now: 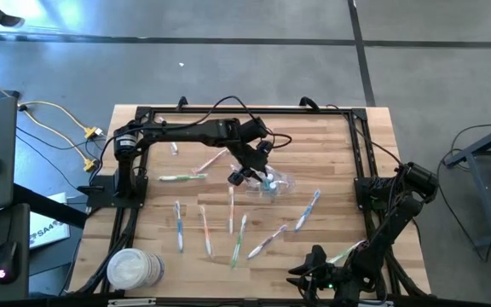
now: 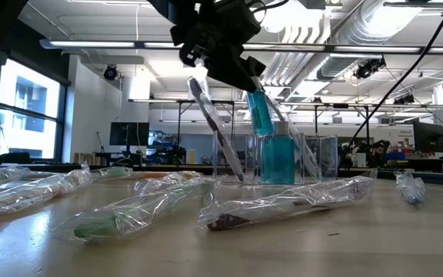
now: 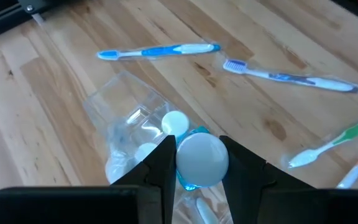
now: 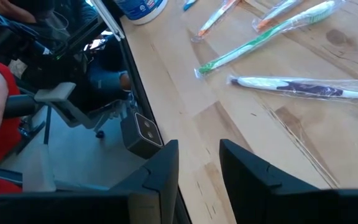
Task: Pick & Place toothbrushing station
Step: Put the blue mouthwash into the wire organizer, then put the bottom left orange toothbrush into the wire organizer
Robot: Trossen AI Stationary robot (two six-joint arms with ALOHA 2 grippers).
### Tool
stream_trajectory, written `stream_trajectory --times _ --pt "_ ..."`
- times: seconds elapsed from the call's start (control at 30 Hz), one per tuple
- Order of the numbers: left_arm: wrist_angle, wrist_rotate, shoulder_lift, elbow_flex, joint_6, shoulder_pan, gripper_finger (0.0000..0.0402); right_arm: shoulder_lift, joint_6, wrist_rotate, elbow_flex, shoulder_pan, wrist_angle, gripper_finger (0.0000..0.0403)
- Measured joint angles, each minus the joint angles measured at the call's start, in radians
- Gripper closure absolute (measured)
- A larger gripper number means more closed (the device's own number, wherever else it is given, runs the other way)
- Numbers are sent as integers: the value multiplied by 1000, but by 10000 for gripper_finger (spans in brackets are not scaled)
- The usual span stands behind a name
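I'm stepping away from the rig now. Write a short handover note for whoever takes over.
Left pincer: shut on a white-capped tube, over the clear container mid-table.
Right pincer: open, empty, parked at the table's near right edge.
Done: the container already holds at least one tube.
Left: drop this tube; wrapped toothbrushes lie scattered across the table.

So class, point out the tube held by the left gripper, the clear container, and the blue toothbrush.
tube [image 3: 202,159], left wrist view, on its white cap.
clear container [image 3: 120,106], left wrist view, on its wall.
blue toothbrush [image 3: 160,51], left wrist view, mid-handle.
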Motion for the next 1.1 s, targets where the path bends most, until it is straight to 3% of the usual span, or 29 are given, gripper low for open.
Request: stream_trajectory --times 0.6,0.87,1.1 --pt "23 -40 0 -45 -3 0 309 0 -19 0 0 0 14 294" --pt "35 -63 0 -67 -26 0 231 0 -19 0 0 0 14 294" --pt "64 -63 0 -67 -58 0 216 0 -20 0 0 0 14 294"
